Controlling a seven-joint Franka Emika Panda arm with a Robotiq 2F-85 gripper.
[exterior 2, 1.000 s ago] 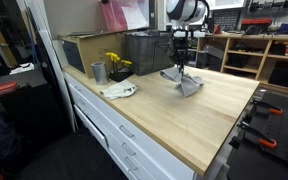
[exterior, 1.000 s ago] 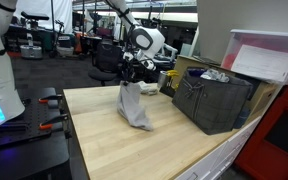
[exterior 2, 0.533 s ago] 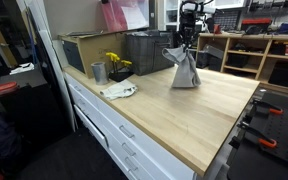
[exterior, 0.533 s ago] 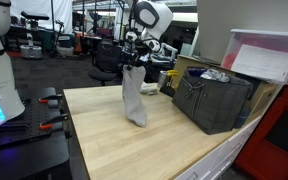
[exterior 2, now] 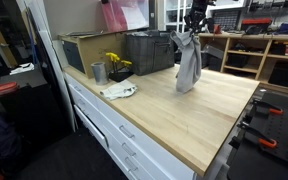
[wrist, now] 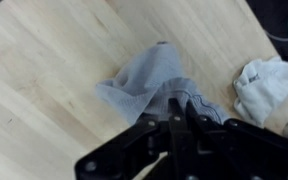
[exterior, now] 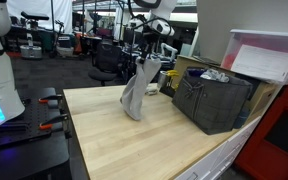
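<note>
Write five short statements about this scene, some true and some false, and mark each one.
1. The gripper is shut on the top of a grey cloth, which hangs down over the wooden table. True.
2. The grey cloth lies flat and folded on the table. False: it hangs lengthwise from the gripper.
3. A white cloth lies on the table, apart from the grey one. True.
4. The dark crate stands on the floor. False: it stands on the table.
5. The flowers beside the grey cup are red. False: they are yellow.
</note>
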